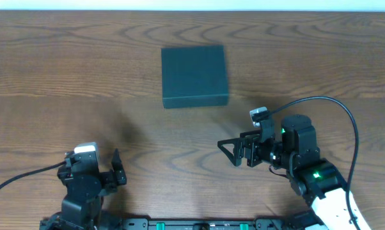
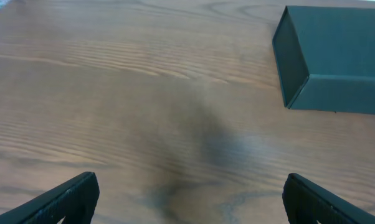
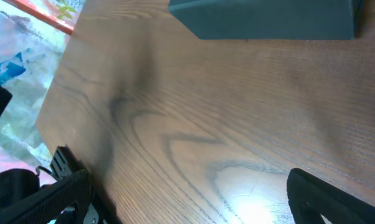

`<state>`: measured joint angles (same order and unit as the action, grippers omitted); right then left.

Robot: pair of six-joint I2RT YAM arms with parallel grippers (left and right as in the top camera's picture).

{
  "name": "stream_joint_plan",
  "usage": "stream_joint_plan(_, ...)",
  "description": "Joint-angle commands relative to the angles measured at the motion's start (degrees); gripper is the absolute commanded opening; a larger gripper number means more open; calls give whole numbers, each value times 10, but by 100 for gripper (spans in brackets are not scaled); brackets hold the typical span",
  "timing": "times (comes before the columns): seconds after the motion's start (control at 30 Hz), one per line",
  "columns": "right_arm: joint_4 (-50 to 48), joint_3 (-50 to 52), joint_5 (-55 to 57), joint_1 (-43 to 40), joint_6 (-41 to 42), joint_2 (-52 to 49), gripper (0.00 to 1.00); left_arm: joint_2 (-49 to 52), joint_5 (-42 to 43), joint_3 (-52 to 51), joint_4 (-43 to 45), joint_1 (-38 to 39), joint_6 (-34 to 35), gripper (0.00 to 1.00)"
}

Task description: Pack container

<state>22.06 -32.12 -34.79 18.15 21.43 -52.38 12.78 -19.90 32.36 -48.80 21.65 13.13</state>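
Observation:
The container [image 1: 194, 75] is a dark teal box, shut, lying flat on the wooden table at centre back. It also shows at the top right of the left wrist view [image 2: 337, 56] and along the top of the right wrist view [image 3: 268, 18]. My left gripper [image 1: 116, 171] is open and empty at the front left, well short of the box [image 2: 189, 199]. My right gripper [image 1: 234, 152] is open and empty at the front right, pointing left, a little below the box [image 3: 187, 199].
The wooden table [image 1: 64, 76] runs to its left edge in the right wrist view [image 3: 56, 81], with coloured clutter [image 3: 25, 37] beyond it. A black cable [image 1: 346, 128] loops over the right arm.

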Motion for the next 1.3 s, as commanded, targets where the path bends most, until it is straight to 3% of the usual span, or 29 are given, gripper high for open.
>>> stream_joint_plan(0.0,1,-2,-6,-5,-1,1,99,-24,12,-13,7,-19,12,95)
stream_joint_plan(0.2,1,-2,-6,-5,-1,1,99,-73,132,-44,7,-146,-29,95)
stream_joint_plan(0.4,1,-2,-6,-5,-1,1,99,-125,155,-87,7,-205,-33,95)
stream_joint_plan(0.93,1,-2,-6,-5,-1,1,99,-125,159,-204,103,-204,-42,95)
stream_joint_plan(1.07,1,-2,-6,-5,-1,1,99,-125,183,-238,148,-204,-65,95)
stream_joint_plan(1.27,1,-2,-6,-5,-1,1,99,-126,189,-236,142,-204,-108,95)
